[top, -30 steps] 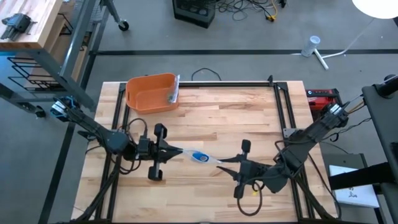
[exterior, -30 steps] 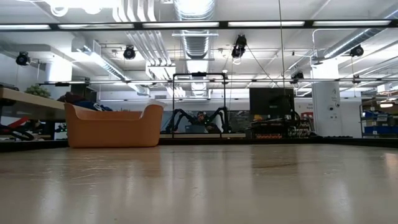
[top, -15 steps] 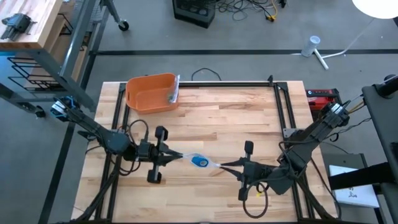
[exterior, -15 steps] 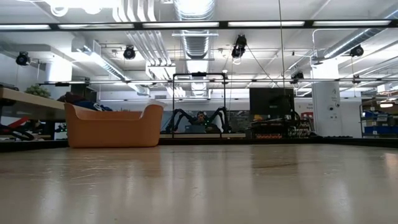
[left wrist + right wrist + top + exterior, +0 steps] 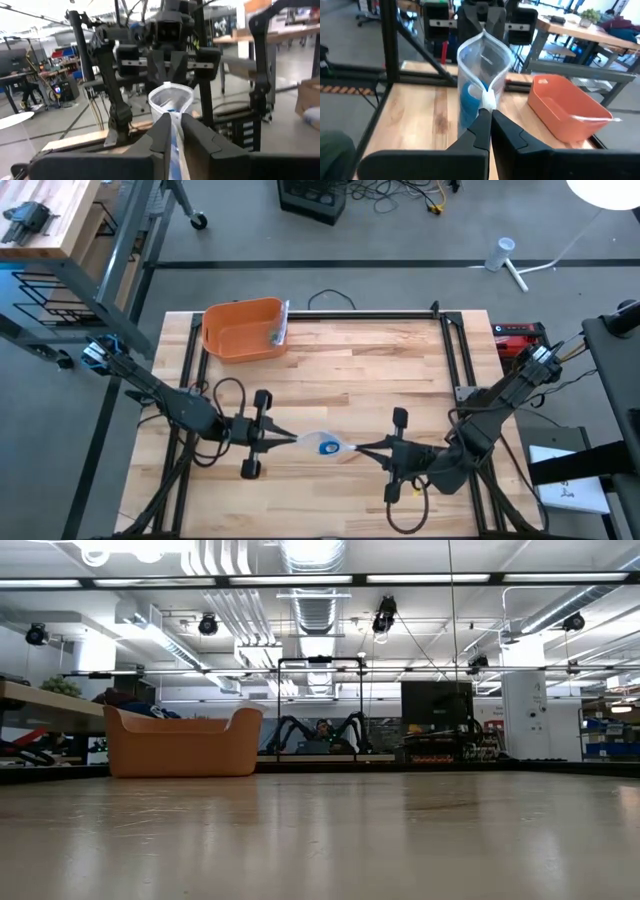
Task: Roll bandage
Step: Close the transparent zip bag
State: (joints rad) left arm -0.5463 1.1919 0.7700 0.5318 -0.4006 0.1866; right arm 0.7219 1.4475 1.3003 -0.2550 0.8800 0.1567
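Observation:
A clear plastic bag hangs above the table's near middle, held between my two grippers. A blue roll, the bandage as far as I can tell, shows through the bag's wall. The bag's mouth bulges open in the left wrist view. My left gripper comes at the bag from the table's left and is shut on it. My right gripper comes from the right and is also shut on it. Neither gripper nor the bag shows in the low view. My left gripper pinches the bag's side edge between its two fingers, about level, from the table's left. The bag stands clear of the table beyond the fingertips. My right gripper pinches the opposite side edge between its two fingers, from the table's right, slanting slightly down. The bag stands upright past the fingertips, lifted clear.
An orange bin stands at the table's far left and also shows in the low view. Black frame rails run along the table's edges. Bare wood lies between the bin and the grippers.
My left gripper has gone toward the table's near edge and a little right, tipping down. The bag has gone with it, and its span between the two grippers is about the same as before. My right gripper has shut on the bag's edge.

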